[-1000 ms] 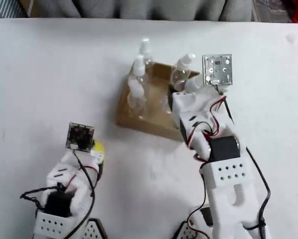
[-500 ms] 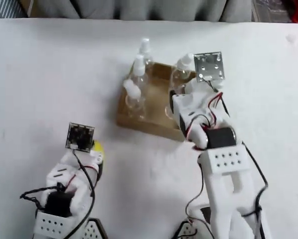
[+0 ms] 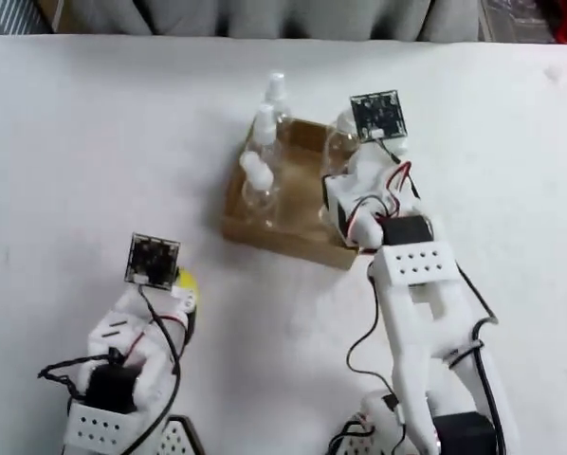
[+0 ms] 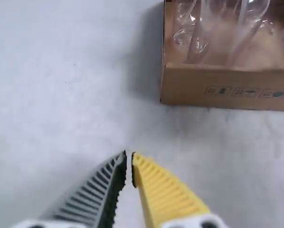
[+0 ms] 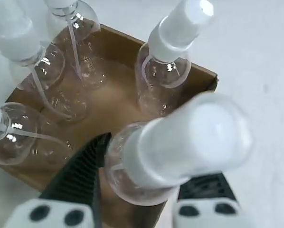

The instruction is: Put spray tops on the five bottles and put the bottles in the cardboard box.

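White table (image 3: pixel 94 123) | right gripper (image 5: pixel 146 166) grasps upright clear spray-topped plastic bottle (image 5: pixel 189 137) over brown cardboard box (image 3: pixel 265 232) corner | left gripper (image 4: pixel 128 161) clenched, farther

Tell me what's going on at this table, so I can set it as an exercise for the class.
The right gripper is shut on a clear bottle with a white spray top. It holds the bottle at the corner of the cardboard box nearest that arm. Whether the bottle's base rests on the box floor cannot be told. Four other bottles, all topped, stand in the box. The left gripper is shut and empty, over the white table short of the box.
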Tool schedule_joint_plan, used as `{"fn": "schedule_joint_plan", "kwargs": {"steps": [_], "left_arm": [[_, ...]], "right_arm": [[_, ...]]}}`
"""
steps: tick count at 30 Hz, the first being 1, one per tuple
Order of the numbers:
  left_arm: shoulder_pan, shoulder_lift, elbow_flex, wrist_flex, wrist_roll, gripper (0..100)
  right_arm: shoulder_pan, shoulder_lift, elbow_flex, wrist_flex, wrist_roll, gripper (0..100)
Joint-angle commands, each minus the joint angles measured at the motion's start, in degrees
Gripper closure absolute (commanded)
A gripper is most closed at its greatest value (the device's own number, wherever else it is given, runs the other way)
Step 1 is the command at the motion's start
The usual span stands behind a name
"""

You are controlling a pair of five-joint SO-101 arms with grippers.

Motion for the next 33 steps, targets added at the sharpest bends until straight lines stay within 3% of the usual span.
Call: {"fn": "schedule_joint_plan", "kwargs": {"steps": [1,8,12,33], "left_arm": [[-0.2,-0.7,-0.2,0.4,-0.4,98],[-0.1,-0.7,-0.2,0.4,-0.4,98],[-0.1,-0.7,-0.2,0.4,-0.4,98],[0.0,-0.7,-0.2,-0.1,-0.5,98]], "right_arm": [[0.7,1.2,-3.4,-2.7,0.7,98.4],[0.7,4.1,-3.4,-5.5,0.9,98.4],[0.5,5.1,-3.4,-5.5,5.5,98.4],[-2.2,9.6,-0.5,-5.7,6.0,98.4]]}}
